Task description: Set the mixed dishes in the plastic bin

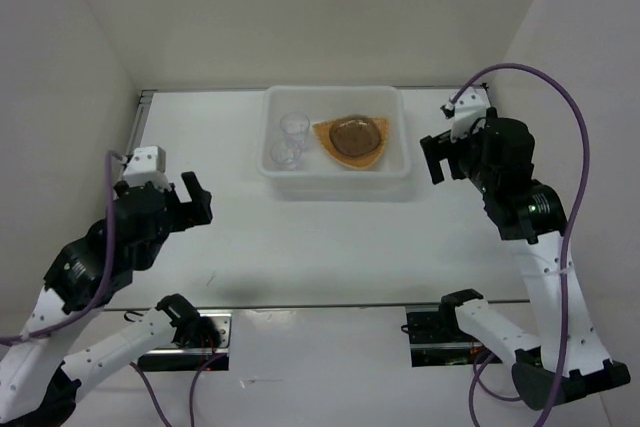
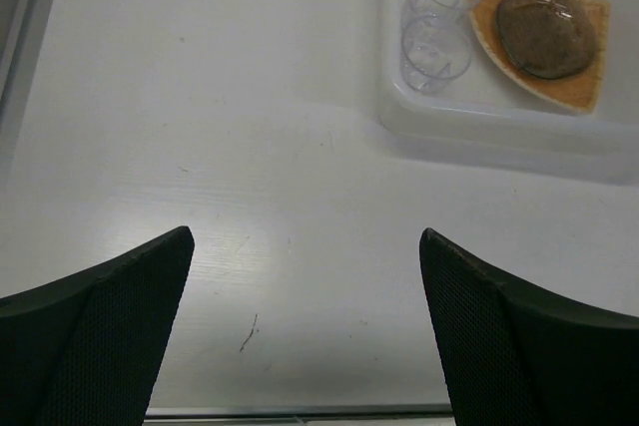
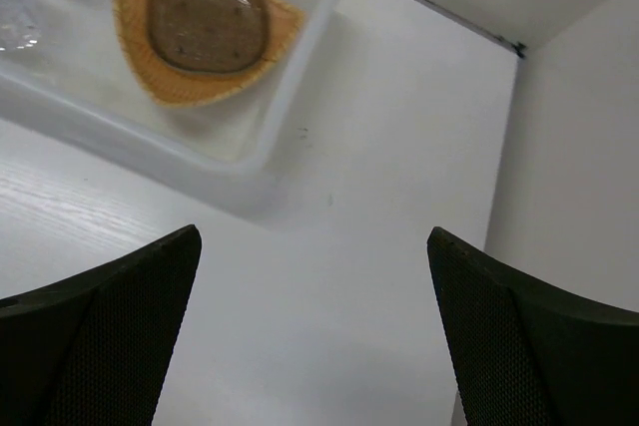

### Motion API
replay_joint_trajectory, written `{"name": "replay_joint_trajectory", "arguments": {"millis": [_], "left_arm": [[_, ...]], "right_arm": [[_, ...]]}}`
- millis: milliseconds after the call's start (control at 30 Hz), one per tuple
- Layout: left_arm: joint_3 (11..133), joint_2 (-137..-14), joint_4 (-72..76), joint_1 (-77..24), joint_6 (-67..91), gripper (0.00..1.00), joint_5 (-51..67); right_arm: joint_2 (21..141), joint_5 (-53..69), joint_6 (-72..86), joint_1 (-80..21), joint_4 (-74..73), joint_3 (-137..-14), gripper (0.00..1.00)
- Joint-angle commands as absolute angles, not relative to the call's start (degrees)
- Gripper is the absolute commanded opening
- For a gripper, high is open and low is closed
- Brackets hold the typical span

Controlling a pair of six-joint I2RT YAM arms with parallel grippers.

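The white plastic bin [image 1: 335, 187] stands at the back middle of the table. Inside it lies the orange woven tray [image 1: 325, 135] with a smoky brown saucer [image 1: 355, 134] on top, and two clear tumbler cups [image 1: 293, 127] [image 1: 284, 154] stand at the bin's left end. The same dishes show in the left wrist view: tray [image 2: 589, 97], saucer [image 2: 546, 31], cups [image 2: 439, 17]. My left gripper [image 1: 197, 199] hangs open over bare table, left of the bin. My right gripper [image 1: 437, 159] is open too, just right of the bin, with nothing between its fingers.
White walls close in the table on the left, back and right. A metal strip [image 1: 140, 117] runs along the table's left edge. The bin's right wall [image 3: 300, 67] lies close to the right gripper; the right side wall [image 3: 579, 167] is near.
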State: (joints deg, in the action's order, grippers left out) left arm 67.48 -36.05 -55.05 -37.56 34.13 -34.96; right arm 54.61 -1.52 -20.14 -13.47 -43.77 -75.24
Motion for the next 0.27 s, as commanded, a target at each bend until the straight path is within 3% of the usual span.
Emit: {"name": "replay_joint_trajectory", "arguments": {"millis": [0,233], "left_arm": [[64.6,-39.1,-47.8,-37.3,26.3,1.0,-38.9],[61.5,-36.2,-42.8,-37.3,21.6,1.0,-39.1]], "right_arm": [[52.1,-10.9,-15.7,-11.0,-44.0,-72.2,0.99],[44.1,-11.7,-11.4,-5.1,-47.5,-65.9,0.99]]}}
